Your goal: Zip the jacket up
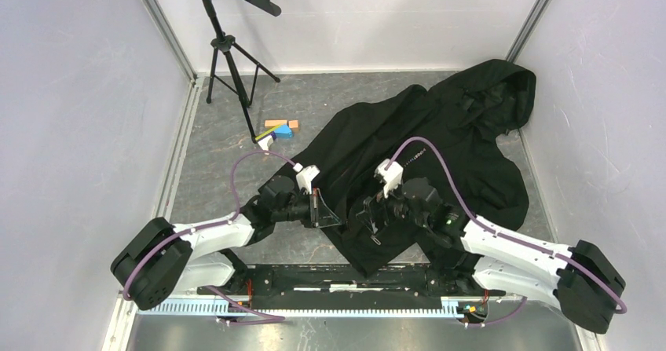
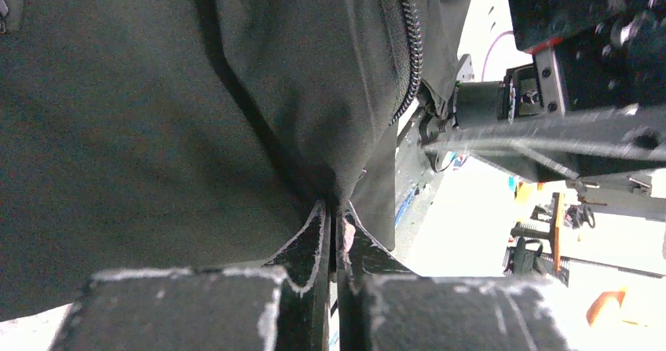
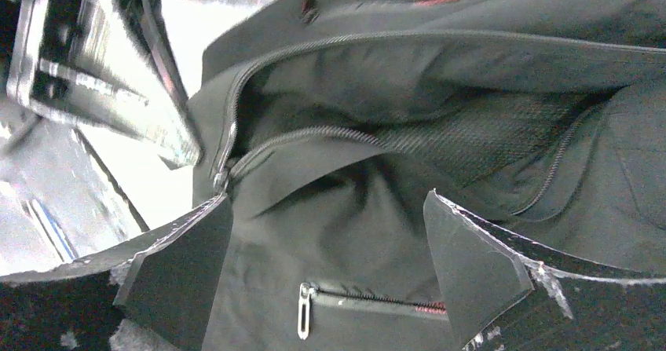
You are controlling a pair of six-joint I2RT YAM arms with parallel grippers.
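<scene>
The black jacket [image 1: 440, 143] lies spread from the near centre to the far right, hood at the back. My left gripper [image 1: 330, 216] is shut on the jacket's bottom hem; in the left wrist view [image 2: 336, 210] the fabric [image 2: 157, 115] is pinched between the closed fingers, with a line of zip teeth [image 2: 408, 45] above. My right gripper [image 1: 367, 213] is open over the jacket's lower front. In the right wrist view [image 3: 326, 210] its fingers straddle the fabric. The main zip slider [image 3: 220, 180] sits low, by the left fingertip, and the front gapes open above it. A pocket zip pull [image 3: 304, 312] lies between the fingers.
A black tripod stand [image 1: 228, 49] is at the back left. Small coloured blocks [image 1: 281, 127] lie on the grey floor mat beside the jacket's sleeve. Pale walls close in on both sides. The right arm [image 2: 550, 92] shows close by in the left wrist view.
</scene>
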